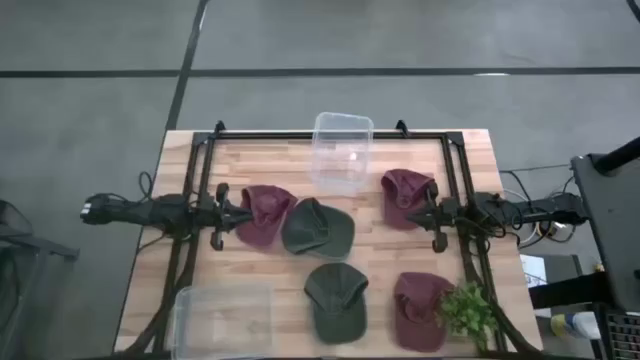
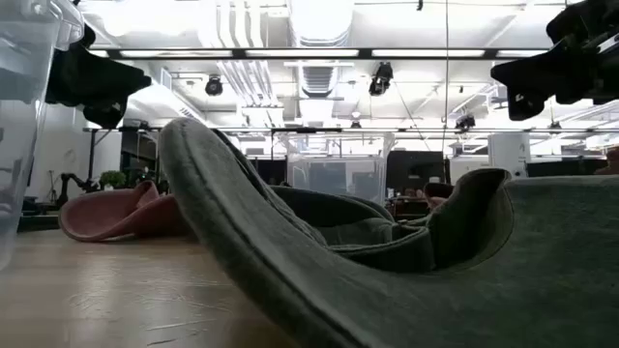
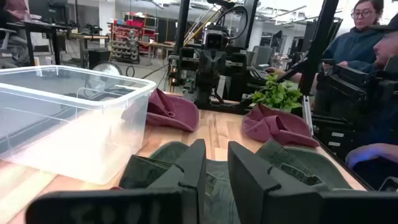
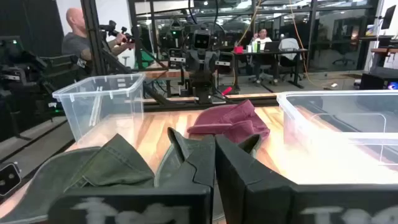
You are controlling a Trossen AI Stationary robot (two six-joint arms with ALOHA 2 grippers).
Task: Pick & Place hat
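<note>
soft cloth caps: three maroon [image 1: 264,212], two olive [image 1: 318,228] on grained wood table [image 1: 380,260]. two clear plastic bins [image 1: 342,148] hold nothing. left gripper [image 1: 222,214] slightly apart, right gripper [image 1: 432,214] together.

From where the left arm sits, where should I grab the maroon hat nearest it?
Take the maroon hat by its near crown edge, the side facing the left gripper. Come in from that side, low. The far side tucks against the green hat, so it is crowded, while the soft crown there offers a fold to pinch.
</note>
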